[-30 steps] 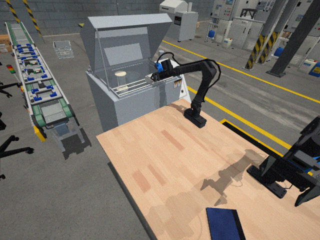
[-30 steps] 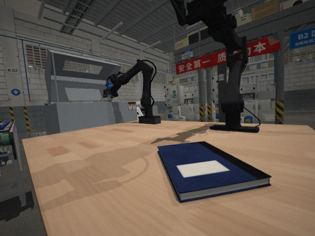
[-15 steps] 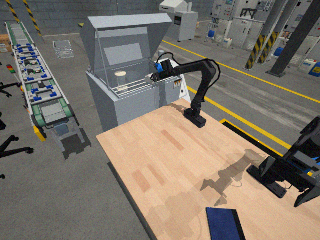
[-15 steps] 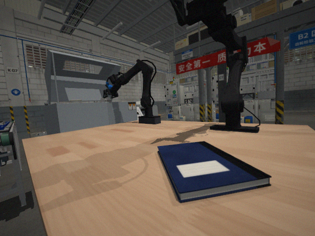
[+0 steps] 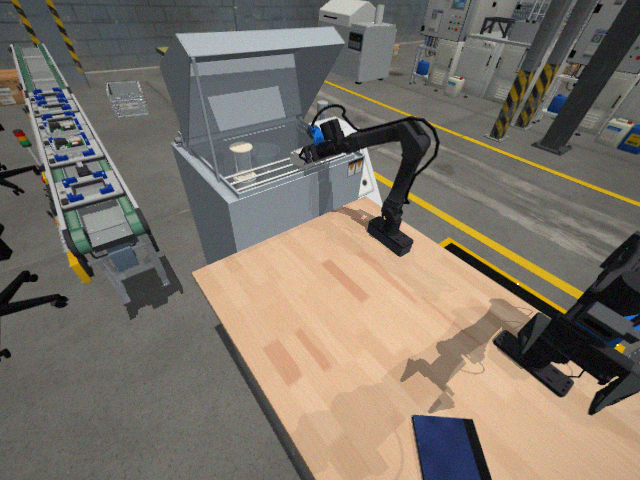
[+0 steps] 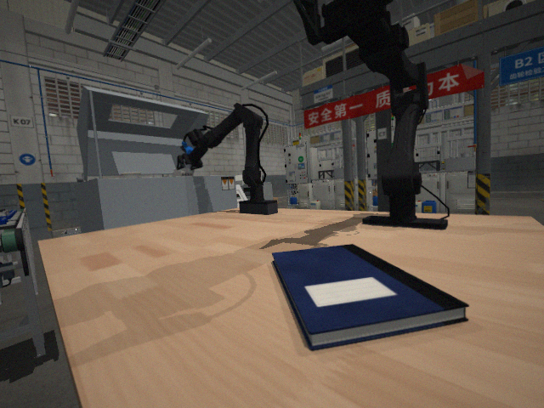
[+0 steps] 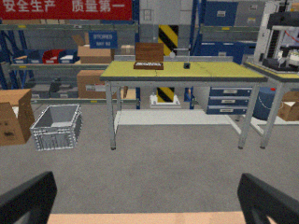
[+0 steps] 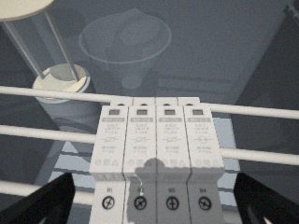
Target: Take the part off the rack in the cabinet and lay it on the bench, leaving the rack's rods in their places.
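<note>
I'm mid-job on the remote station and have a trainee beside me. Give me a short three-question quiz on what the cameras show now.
1. True or false: the part sits between the fingers of a shut right gripper.
2. Multiple choice: what lies on the bench?
a) a screwdriver
b) a blue book
c) a coffee mug
3. Fill in the blank: the four screws on the part are labelled B1, B2, B3 and ____.

Key: 1. False, the right gripper is open. 2. b. 3. B4.
</note>
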Controlling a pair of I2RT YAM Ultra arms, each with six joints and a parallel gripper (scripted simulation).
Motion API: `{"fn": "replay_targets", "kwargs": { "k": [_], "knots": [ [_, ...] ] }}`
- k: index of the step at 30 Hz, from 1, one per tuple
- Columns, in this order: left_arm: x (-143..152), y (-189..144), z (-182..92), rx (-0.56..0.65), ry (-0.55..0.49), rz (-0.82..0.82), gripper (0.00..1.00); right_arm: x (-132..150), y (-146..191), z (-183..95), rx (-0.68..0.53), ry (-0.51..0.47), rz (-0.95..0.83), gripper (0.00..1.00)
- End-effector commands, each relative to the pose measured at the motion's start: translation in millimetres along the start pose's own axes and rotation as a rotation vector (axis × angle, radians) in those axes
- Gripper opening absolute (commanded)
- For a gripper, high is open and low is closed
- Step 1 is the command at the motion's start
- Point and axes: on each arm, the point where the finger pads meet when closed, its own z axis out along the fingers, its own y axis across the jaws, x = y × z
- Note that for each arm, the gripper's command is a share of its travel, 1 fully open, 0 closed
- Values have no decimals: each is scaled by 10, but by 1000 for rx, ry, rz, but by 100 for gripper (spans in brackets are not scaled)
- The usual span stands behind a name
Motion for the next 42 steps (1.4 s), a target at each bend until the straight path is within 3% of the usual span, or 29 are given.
{"fn": "replay_targets", "kwargs": {
  "k": [1,29,30,42],
  "knots": [
    [-194,-5,-67,-5,-44,4,100,-65,-41,122,2,-13,1,92],
    [-194,-5,-67,-5,-44,4,100,-63,-32,413,-1,0,12,92],
    [-194,-5,-67,-5,-44,4,100,-98,-7,388,-6,-6,9,76],
    [-194,-5,-67,-5,-44,4,100,-181,-15,347,-2,-25,12,76]
  ]
}}
